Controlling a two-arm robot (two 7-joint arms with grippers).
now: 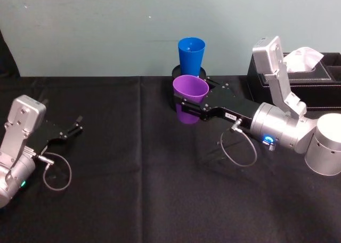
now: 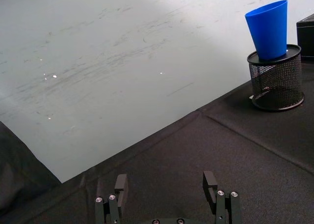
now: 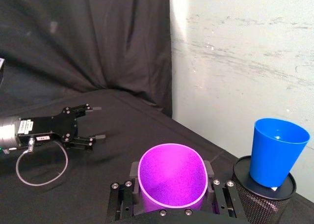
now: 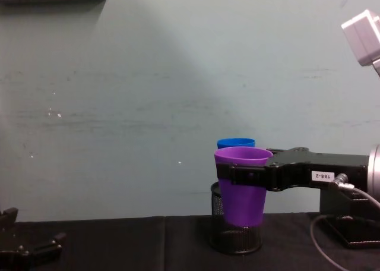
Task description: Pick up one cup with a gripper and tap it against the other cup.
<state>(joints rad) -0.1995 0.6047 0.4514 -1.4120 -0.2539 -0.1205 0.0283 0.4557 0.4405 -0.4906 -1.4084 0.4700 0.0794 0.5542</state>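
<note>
Right gripper (image 1: 189,105): extended in from the right side of the table (image 1: 133,200), flat black jaws clamped on either side of the purple cup (image 1: 190,94), a little below its rim. Small white numbered label on the gripper body; thin cable loop hanging from the wrist.

Purple cup: upright, mouth up, held clear of the black cloth. Rim pressed slightly out of round in the right wrist view.

Blue cup (image 1: 191,55): upright, standing on top of the upturned black wire-mesh pen holder (image 1: 204,71) at the back of the table, close to the pale wall.

Relation of the two cups: purple cup just in front of the pen holder, its rim lower than the blue cup's rim in the chest view. Gap visible between the cups in the right wrist view. Contact between purple cup and holder not discernible.

Left gripper (image 1: 73,130): parked low over the table at the far left, well apart from both cups, jaws spread with nothing between them.

Black tissue box (image 1: 319,75): at the back right, behind the right arm.
</note>
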